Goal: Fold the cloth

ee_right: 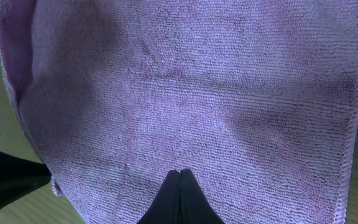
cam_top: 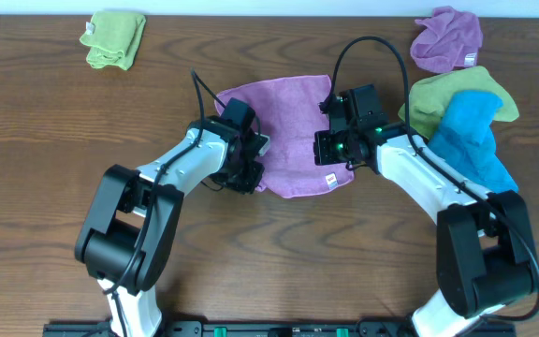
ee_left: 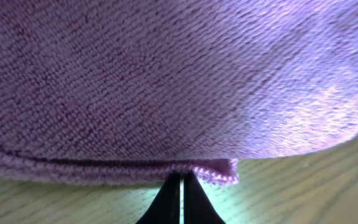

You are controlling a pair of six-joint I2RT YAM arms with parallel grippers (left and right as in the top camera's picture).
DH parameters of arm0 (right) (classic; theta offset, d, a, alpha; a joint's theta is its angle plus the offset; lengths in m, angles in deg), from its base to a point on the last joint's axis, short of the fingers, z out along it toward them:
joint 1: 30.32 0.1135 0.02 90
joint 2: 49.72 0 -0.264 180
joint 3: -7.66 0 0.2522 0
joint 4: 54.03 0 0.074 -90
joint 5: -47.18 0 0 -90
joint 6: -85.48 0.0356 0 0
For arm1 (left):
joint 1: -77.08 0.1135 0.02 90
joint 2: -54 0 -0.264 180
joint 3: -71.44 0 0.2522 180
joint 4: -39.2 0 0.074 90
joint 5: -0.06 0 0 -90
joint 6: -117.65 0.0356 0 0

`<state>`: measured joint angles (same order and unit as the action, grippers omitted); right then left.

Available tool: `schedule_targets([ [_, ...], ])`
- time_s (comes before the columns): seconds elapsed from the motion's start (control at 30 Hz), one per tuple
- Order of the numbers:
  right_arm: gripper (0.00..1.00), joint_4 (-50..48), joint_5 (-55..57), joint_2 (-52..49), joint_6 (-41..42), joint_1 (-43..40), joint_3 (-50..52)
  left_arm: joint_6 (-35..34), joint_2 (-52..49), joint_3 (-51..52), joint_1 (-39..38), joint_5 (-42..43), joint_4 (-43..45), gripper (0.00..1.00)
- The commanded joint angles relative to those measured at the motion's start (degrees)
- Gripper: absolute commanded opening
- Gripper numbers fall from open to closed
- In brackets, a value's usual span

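Observation:
The cloth (cam_top: pixel 288 131) is pale lilac and lies spread at the table's middle, with a small white label (cam_top: pixel 330 180) at its near right edge. My left gripper (cam_top: pixel 251 161) is at the cloth's near left edge. In the left wrist view its black fingers (ee_left: pixel 182 177) are shut, with the cloth's hem (ee_left: pixel 104 167) pinched at their tips and a corner just to the right. My right gripper (cam_top: pixel 330 142) is over the cloth's right side. In the right wrist view its fingertips (ee_right: pixel 179 172) are pressed together above the flat cloth (ee_right: pixel 185 81), with no fold between them.
A folded green cloth (cam_top: pixel 115 39) lies at the far left. At the right, a vivid purple cloth (cam_top: pixel 447 39), a green cloth (cam_top: pixel 457 98) and a bright blue cloth (cam_top: pixel 471 140) lie bunched beside the right arm. The wooden table (cam_top: pixel 45 122) shows around them.

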<state>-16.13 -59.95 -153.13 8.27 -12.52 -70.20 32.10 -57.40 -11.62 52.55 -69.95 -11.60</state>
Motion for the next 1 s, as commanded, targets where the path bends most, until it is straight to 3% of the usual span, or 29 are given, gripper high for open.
schedule_targets([
  [0.0, 0.01, -0.1, 0.0, 0.9, -0.9, 0.1, 0.2, -0.4, 3.3, -1.0, 0.1, 0.0, 0.1, 0.06],
  [0.47, 0.02, 0.3, 0.0, 0.9, -0.8, 0.1, 0.2, -0.1, 1.8, -0.8, 0.1, -4.3, 3.5, 0.06],
  [0.97, 0.01, -1.2, 0.0, 0.9, -0.9, 0.1, 0.2, -0.2, -1.8, -0.8, 0.1, -3.5, 5.1, 0.06],
])
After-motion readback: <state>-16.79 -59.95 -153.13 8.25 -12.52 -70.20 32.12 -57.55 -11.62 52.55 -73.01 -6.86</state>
